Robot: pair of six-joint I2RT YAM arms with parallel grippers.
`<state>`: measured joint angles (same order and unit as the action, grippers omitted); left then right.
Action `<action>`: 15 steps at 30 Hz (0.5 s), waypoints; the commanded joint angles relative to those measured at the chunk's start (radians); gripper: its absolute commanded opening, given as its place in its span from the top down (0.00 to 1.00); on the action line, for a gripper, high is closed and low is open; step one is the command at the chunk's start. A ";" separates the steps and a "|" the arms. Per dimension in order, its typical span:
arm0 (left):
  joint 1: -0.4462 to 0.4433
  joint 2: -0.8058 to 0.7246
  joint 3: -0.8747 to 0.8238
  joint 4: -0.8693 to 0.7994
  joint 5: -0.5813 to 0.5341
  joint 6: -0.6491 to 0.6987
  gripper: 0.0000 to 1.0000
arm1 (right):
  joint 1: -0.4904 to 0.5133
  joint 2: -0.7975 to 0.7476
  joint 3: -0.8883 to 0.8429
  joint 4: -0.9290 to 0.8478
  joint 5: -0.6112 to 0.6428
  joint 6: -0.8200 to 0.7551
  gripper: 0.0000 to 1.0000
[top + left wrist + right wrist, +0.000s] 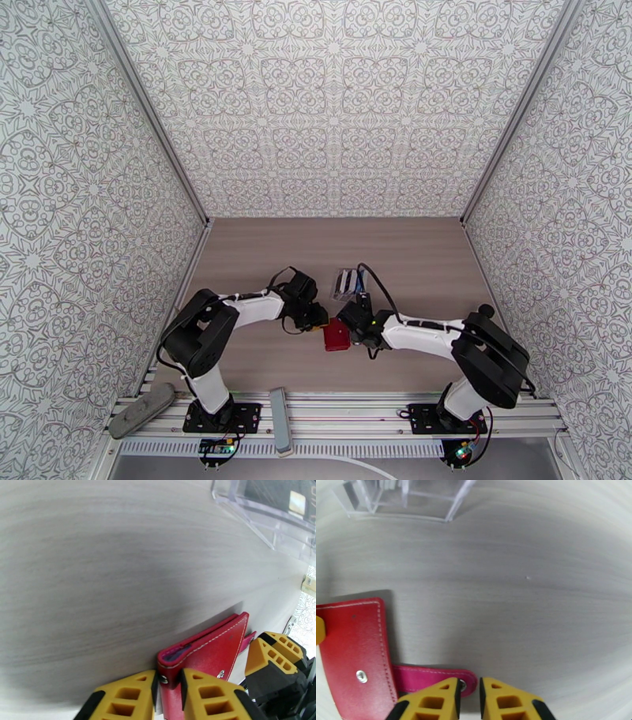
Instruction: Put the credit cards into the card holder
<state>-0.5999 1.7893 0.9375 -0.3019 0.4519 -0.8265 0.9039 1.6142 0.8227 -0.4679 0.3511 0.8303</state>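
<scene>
The overhead view is bright and evenly lit from above, with no hard glare and only short, soft shadows under the arms on the table [340, 245].

In the left wrist view the wood grain is smeared into streaks from 9 to 3 o'clock, and a broad dim band crosses the middle. The card holder [209, 649] stays fairly crisp, with a dark shadow toward 10 o'clock. The clear stand [256, 515] at 1 o'clock shows pale glints.

The right wrist view bends like a fisheye – its corners bleach to white. A grey shadow hugs the card holder's top and right edges at 8 o'clock, where the stitching is sharp.
</scene>
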 commanded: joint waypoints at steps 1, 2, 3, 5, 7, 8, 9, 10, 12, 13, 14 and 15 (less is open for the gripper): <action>0.023 0.060 0.025 -0.020 -0.091 0.034 0.76 | -0.006 0.030 0.002 -0.012 -0.003 0.000 0.79; 0.024 0.064 0.032 -0.020 -0.091 0.035 0.76 | -0.007 0.034 0.003 -0.018 0.001 0.005 0.79; 0.025 0.072 0.039 -0.022 -0.090 0.038 0.76 | -0.007 0.042 0.006 -0.027 0.006 0.007 0.79; 0.027 0.082 0.052 -0.020 -0.090 0.041 0.76 | -0.008 0.052 0.012 -0.035 0.008 0.008 0.79; 0.030 0.095 0.069 -0.026 -0.085 0.047 0.76 | -0.008 0.061 0.015 -0.040 0.006 0.013 0.79; 0.032 0.098 0.077 -0.030 -0.085 0.050 0.76 | -0.008 0.062 0.018 -0.042 0.005 0.015 0.79; 0.035 0.099 0.082 -0.034 -0.084 0.052 0.76 | -0.007 0.062 0.017 -0.046 0.005 0.019 0.79; 0.038 0.097 0.086 -0.034 -0.084 0.054 0.76 | -0.008 0.061 0.017 -0.048 0.008 0.020 0.79; 0.043 0.086 0.085 -0.038 -0.084 0.059 0.76 | -0.008 0.043 0.015 -0.054 0.012 0.022 0.79; 0.044 0.079 0.084 -0.039 -0.085 0.061 0.76 | -0.008 0.031 0.017 -0.055 0.012 0.023 0.79; 0.045 0.070 0.084 -0.043 -0.086 0.064 0.76 | -0.008 0.016 0.019 -0.056 0.011 0.020 0.79; 0.046 0.060 0.085 -0.047 -0.082 0.066 0.74 | -0.008 -0.002 0.019 -0.056 0.005 0.018 0.78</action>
<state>-0.5789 1.8404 1.0138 -0.3321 0.4480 -0.7891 0.9031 1.6352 0.8440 -0.4751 0.3695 0.8413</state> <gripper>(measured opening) 0.247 0.212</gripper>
